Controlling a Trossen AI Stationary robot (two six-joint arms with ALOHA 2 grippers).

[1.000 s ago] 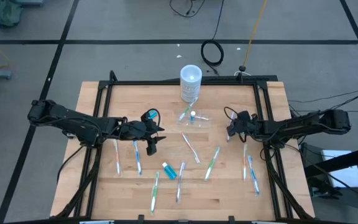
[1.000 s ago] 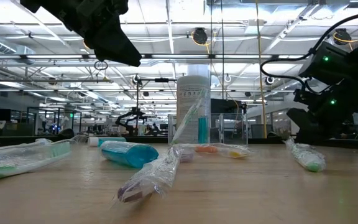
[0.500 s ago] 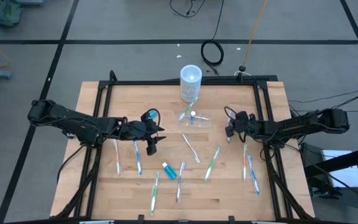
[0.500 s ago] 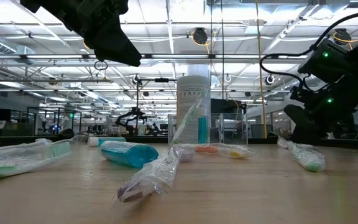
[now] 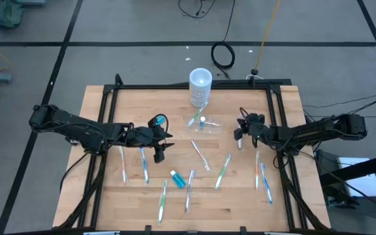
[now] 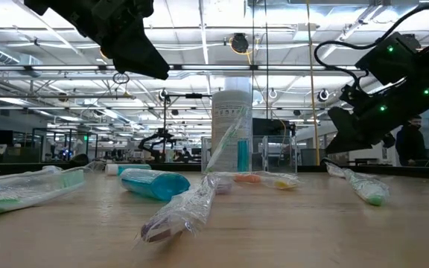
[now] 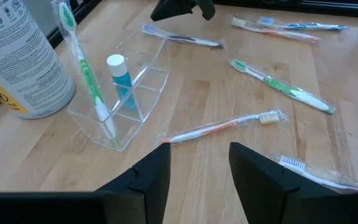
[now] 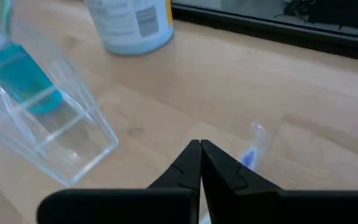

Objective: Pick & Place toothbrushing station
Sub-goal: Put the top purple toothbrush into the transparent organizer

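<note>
Clear container [image 5: 201, 124] sits at the back middle of the wooden counter [image 5: 103, 196], just in front of the white cylinder [image 5: 200, 87], and it holds one green toothbrush [image 7: 86, 74] and one blue white-capped tube [image 7: 119, 81]. From above, roughly ten wrapped brushes lie scattered on the wood, though the exact count is hard to settle, and one more blue tube [image 5: 177, 179] lies loose near the front middle. The cylinder carries a printed label with black text and a barcode; the words are too small to read.

Right pincer [image 5: 239, 135] hangs just right of the container with its fingers pressed together, nothing between them, and a clear-wrapped brush with a blue tip [image 8: 251, 149] lies on the wood just past them. Left pincer [image 5: 160, 154] hovers left of centre above the counter, fingers parted and empty, with an orange-handled brush [image 7: 219, 127] lying just ahead of it
</note>
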